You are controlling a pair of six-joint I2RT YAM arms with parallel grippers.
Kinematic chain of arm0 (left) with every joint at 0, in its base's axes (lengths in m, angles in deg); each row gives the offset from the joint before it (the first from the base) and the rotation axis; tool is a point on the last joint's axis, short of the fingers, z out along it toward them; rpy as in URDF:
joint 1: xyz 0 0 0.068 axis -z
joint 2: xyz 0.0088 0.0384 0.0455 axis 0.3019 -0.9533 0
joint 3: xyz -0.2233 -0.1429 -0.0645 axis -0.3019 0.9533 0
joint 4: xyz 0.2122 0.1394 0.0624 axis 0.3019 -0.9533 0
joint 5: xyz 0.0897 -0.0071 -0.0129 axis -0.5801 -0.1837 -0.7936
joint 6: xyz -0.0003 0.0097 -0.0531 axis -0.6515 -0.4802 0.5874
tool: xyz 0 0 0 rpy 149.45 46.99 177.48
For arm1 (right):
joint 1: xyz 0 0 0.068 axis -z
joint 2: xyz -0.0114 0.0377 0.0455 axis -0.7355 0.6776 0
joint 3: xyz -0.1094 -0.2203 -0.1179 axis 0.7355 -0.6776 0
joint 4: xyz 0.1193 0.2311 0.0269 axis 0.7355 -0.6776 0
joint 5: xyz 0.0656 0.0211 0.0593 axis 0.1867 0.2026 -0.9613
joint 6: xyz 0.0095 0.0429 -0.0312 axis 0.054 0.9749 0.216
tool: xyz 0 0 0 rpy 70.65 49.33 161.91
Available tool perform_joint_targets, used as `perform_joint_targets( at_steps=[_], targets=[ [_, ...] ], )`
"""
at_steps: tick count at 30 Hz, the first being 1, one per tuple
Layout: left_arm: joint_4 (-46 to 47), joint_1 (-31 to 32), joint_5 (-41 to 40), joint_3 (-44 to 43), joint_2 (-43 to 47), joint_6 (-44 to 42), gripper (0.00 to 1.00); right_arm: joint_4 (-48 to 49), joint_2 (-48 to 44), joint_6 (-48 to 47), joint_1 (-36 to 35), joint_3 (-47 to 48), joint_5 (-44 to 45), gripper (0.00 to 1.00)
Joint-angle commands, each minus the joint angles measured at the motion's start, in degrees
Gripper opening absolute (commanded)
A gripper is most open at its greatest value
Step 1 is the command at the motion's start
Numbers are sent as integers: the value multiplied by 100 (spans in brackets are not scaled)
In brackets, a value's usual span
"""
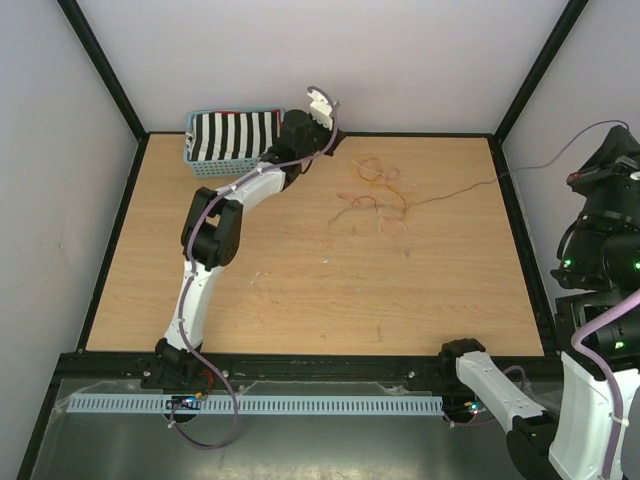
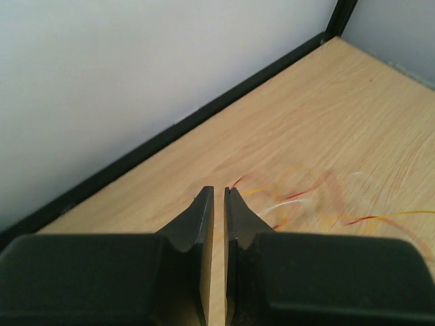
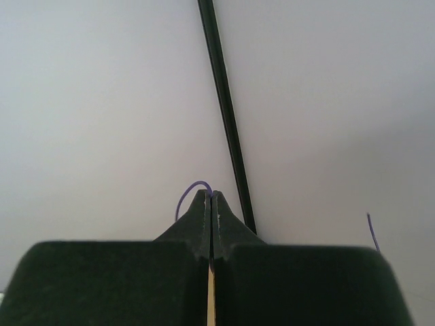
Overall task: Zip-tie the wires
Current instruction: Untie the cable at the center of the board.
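The wires [image 1: 378,185] lie in a loose tangle of orange, red and pale strands on the wooden table [image 1: 300,290], right of centre toward the back. In the left wrist view the wires [image 2: 306,197] show blurred just beyond the fingertips. My left gripper [image 1: 325,100] [image 2: 219,190] is raised near the back wall, left of the tangle. Its jaws stand a narrow slit apart with nothing between them. My right gripper [image 1: 618,140] [image 3: 211,193] is lifted at the right side, shut on a thin purple strand [image 3: 187,193]. That strand [image 1: 545,160] runs from it down onto the table toward the tangle.
A blue basket [image 1: 192,160] holding a black-and-white striped cloth [image 1: 235,135] stands at the back left corner, close to the left arm's wrist. Black frame rails border the table [image 1: 515,200]. White walls enclose the back and sides.
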Motion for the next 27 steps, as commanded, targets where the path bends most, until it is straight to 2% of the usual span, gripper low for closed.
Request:
perform_joint_targets(
  at_steps=[1,3,5,10,14,16,19,22,27],
  targets=[
    [377,-161,-103,351,54,261,11,67,-59,-150,7,233,50,0],
    [553,-220,161,533,113,449,12,57,-40,-39,2,149,-190,0],
    [764,-233,534,786,271,551,18,5,30,72,5,22,-324,0],
    [1823,-195,2151,1792,878,999,45,-24,251,312,4,-191,-647,0],
    [3208,91,2818,2747,1229,1527,68,-24,410,437,3,-56,-912,0],
    [3400,353,2959,2945,1305,1503,77,-26,443,495,2,3,-1035,0],
    [3411,839,2867,2900,1199,1192,86,-24,434,649,5,20,-1296,0],
    [3398,1193,2676,2499,829,1104,92,-23,418,737,2,57,-1454,0],
    [3330,1421,2753,1589,175,1395,96,-32,356,772,2,162,-1543,0]
  ],
)
